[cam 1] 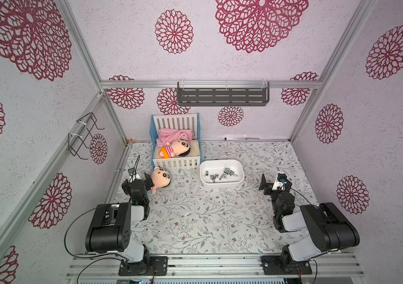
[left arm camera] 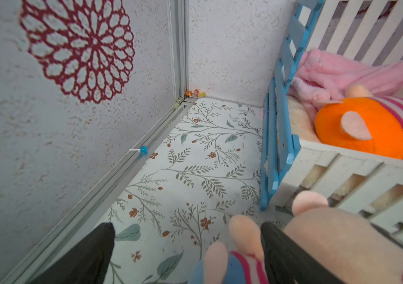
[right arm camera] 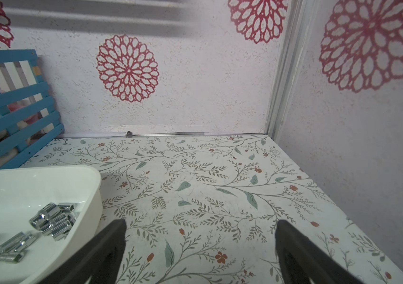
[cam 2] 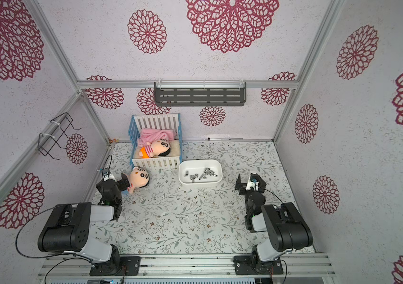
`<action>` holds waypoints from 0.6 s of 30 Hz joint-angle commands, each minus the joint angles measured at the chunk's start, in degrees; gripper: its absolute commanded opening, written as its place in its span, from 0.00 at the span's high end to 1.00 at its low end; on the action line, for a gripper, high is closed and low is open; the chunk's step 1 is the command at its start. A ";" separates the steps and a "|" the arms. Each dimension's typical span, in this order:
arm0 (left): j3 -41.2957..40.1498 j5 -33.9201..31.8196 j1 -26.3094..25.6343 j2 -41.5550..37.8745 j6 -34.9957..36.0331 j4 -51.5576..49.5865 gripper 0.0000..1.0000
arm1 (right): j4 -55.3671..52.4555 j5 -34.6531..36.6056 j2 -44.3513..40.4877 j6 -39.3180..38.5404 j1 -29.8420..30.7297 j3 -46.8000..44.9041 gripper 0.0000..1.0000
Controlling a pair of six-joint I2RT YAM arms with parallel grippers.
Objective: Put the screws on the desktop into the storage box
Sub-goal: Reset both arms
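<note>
Several shiny silver screws [cam 1: 222, 173] [cam 2: 201, 173] [right arm camera: 52, 218] lie inside the white storage box [cam 1: 221, 185] [cam 2: 200, 185] [right arm camera: 47, 169], which stands mid-desktop to the right of the crib. Every screw I can see is in the box. The leafy-printed desktop [cam 1: 195, 216] [right arm camera: 195, 186] shows no screw I can make out. My right gripper [cam 1: 273, 183] [cam 2: 249, 183] [right arm camera: 200, 225] hovers open just right of the box, with only bare desktop between its fingers. My left gripper [cam 1: 140, 178] [cam 2: 115, 178] [left arm camera: 187, 228] is open at the far left, and a plush doll's limbs lie loosely between its fingers.
A plush doll [cam 1: 159, 179] [left arm camera: 318, 241] lies on the desktop against the left gripper. A blue and white toy crib [cam 1: 175, 164] [left arm camera: 276, 147] behind it holds another doll and a pink blanket. A grey shelf [cam 1: 222, 97] hangs on the back wall and a wire rack [cam 1: 84, 135] on the left wall.
</note>
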 commanded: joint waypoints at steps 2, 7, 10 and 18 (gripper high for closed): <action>0.46 -0.51 0.50 -0.29 -1.17 0.64 0.03 | 1.37 -1.13 -0.32 1.03 -0.37 0.66 0.01; 0.43 -0.51 0.50 -0.28 -1.09 0.64 0.03 | 1.15 -1.18 -0.46 1.05 -0.36 0.64 0.01; 0.46 -0.51 0.52 -0.28 -1.11 0.66 0.03 | 1.32 -1.12 -0.31 0.97 -0.38 0.61 0.01; 0.42 -0.51 0.51 -0.23 -1.05 0.62 0.03 | 1.03 -1.56 -0.38 1.05 -0.55 0.77 0.01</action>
